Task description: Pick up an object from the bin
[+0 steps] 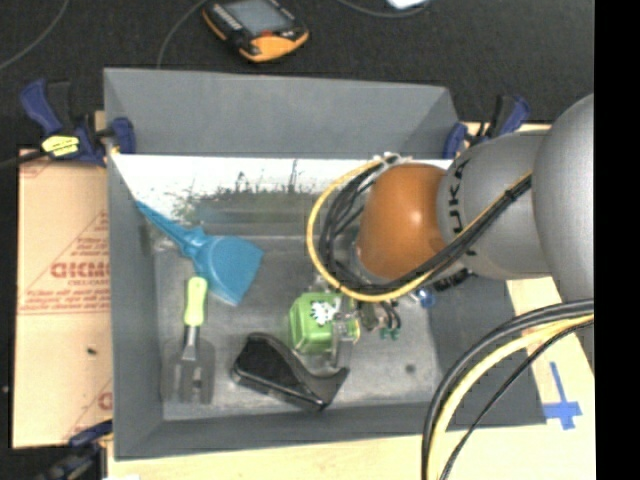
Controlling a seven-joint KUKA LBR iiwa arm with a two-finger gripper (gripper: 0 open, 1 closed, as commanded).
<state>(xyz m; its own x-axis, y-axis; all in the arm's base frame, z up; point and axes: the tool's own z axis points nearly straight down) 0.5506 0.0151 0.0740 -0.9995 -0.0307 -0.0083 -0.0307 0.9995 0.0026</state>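
Green round tub (312,324) with a white label lies just up-right of the black wedge (275,368). The gripper (352,324) is just beside the tub; open or clamped, I cannot tell. Best to centre on the tub, clear of the wedge.

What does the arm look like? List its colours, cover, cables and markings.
Thick rounded silver-grey arm with dark letters, "UK" legible. A glossy orange dome cover caps its wrist. Black and yellow cables loop around the cover and along the arm.

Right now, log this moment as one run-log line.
arm: in from right | tool: beside green round thing, bin centre | nearby: black object, blue scoop | hold: unconfirmed
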